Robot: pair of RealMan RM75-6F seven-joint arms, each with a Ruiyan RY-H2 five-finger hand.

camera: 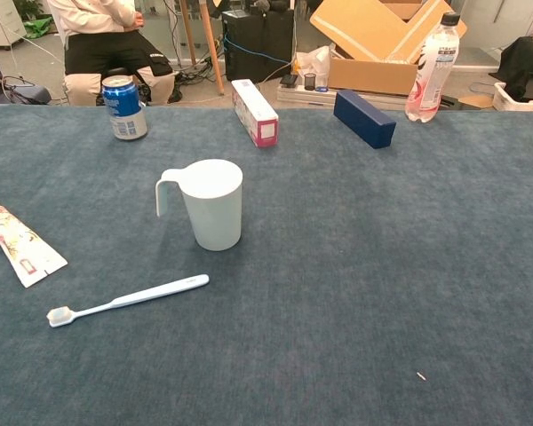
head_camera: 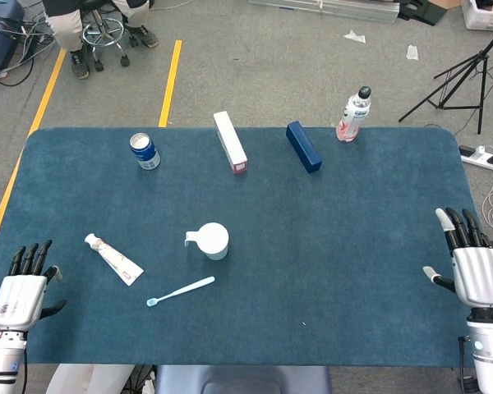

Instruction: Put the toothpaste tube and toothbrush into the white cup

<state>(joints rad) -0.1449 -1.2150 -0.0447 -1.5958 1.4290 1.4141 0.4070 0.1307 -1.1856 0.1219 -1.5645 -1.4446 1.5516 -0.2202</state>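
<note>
From head view: left hand (head_camera: 20, 295) at near-left table edge, right hand (head_camera: 476, 275) at near-right edge, both empty with fingers spread. Toothpaste tube (head_camera: 113, 259) lies just right of left hand, cap far-left, axis diagonal. Toothbrush (head_camera: 181, 290) near side of white cup (head_camera: 213, 241). Left hand much nearer both.

Chest view: no hands visible; shows cup upright, mouth open, handle left, toothbrush bristles at left end.

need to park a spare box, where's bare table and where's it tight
Widest bare patch: right half of the table, between the white cup and the right robot hand, in front of the blue box and bottle. Crowded: front left, where toothpaste tube and toothbrush lie near the cup.
</note>
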